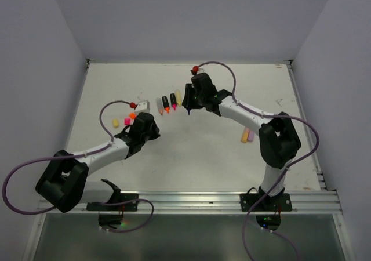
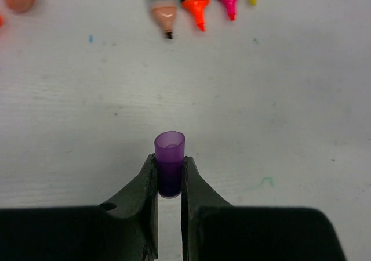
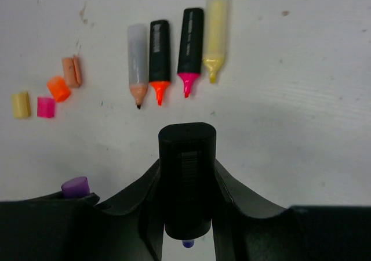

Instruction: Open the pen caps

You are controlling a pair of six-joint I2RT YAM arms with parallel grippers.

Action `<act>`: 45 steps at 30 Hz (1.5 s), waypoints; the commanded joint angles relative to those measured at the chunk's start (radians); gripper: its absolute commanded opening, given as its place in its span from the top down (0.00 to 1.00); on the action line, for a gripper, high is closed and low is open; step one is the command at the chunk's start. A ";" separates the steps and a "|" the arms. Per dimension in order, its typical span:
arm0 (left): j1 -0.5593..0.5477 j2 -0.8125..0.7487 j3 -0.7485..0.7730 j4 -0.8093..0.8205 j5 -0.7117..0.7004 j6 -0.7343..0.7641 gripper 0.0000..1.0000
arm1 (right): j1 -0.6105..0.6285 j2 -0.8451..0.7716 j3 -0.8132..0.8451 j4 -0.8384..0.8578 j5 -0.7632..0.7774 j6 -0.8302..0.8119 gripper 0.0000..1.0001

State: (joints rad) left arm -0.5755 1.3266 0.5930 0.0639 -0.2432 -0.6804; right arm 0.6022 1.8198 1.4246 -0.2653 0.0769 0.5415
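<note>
Two grippers are clamped, each on its own part. Your left gripper (image 2: 169,180) pinches a small, stubby, translucent purple plastic cap (image 2: 169,155) between its fingertips; the cap stands clear of the pen it belongs to, over the white table (image 2: 290,110). Your right gripper (image 3: 186,182) is closed on a black plastic highlighter body (image 3: 186,168), whose purple tip (image 3: 187,243) shows below the fingers.

Beyond the right gripper, four uncapped pens lie side by side, tips toward you:
- a grey barrel with a peach tip (image 3: 137,64)
- a black barrel with an orange tip (image 3: 159,55)
- a black barrel with a pink tip (image 3: 190,43)
- a pale yellow barrel with a yellow tip (image 3: 215,29)

Left of that row, in the right wrist view, four loose caps rest on the table:
- a peach cap (image 3: 72,71), just beside the orange one
- an orange cap (image 3: 58,89)
- a pink cap (image 3: 46,107)
- a yellow cap (image 3: 21,105), just beside the pink one
</note>
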 commanded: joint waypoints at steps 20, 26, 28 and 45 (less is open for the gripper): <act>0.068 0.009 -0.108 -0.016 -0.137 -0.064 0.79 | 0.226 0.335 0.166 0.041 -0.103 0.029 1.00; 0.074 0.017 -0.105 -0.033 -0.166 -0.062 0.61 | 0.231 0.352 0.192 0.002 -0.080 0.008 0.87; 0.075 0.017 -0.107 -0.044 -0.174 -0.068 0.56 | 0.231 0.354 0.191 -0.009 -0.052 -0.001 0.81; 0.077 -0.200 -0.102 -0.061 -0.157 -0.064 0.40 | 0.232 0.340 0.220 -0.046 0.001 -0.031 0.50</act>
State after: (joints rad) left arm -0.5049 1.1992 0.4858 -0.0170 -0.3809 -0.7483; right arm 0.8291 2.1712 1.6028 -0.2958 0.0402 0.5323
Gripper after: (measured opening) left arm 0.600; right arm 0.502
